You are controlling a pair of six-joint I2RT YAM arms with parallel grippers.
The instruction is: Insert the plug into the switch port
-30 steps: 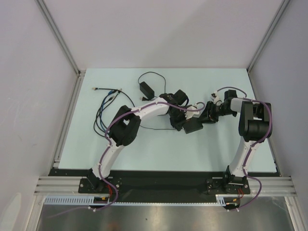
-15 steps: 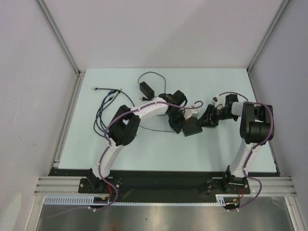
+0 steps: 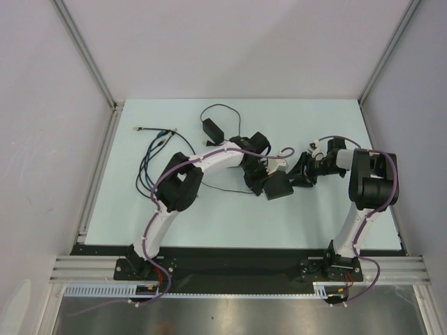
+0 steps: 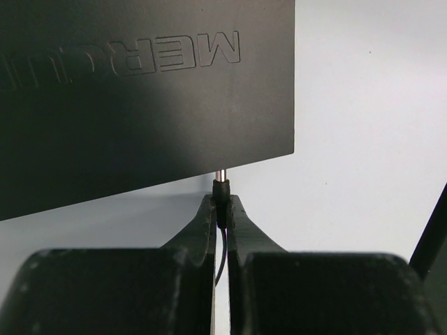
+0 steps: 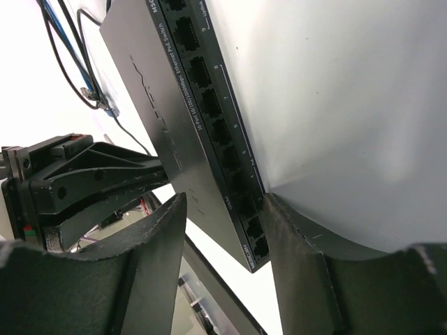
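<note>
Middle of the top view, right in the thick of it: the switch (image 3: 279, 187), flat and black, lying askew over the pale surface (image 3: 230, 220) between the two arms. Stretched in from the left of the frame, the left claw (image 3: 257, 176). From the right, the right claw (image 3: 302, 172), just beside the switch's right end.

Over to the left wrist view: claw pressed together, pinching the plug (image 4: 221, 188) by its slim black barrel, thin black cord (image 4: 222, 251) trailing back down between the fingers. Silver tip right at the lower edge of the switch, near its right corner, touching or nearly so. Hard to call from here. Embossed lettering across the top of the frame, upside down.

Right wrist view now: claw spread, straddling a corner of the switch, one finger (image 5: 150, 258) lower left, the other lower right. Row of ports (image 5: 213, 122) running up the narrow edge toward the top of the frame. Pad contact with the box: cannot tell.

Upper middle of the top view: small power adapter (image 3: 209, 128) with its looped lead. Farther left, a bundle of blue and black cables (image 3: 148, 164), well apart from the switch.
</note>
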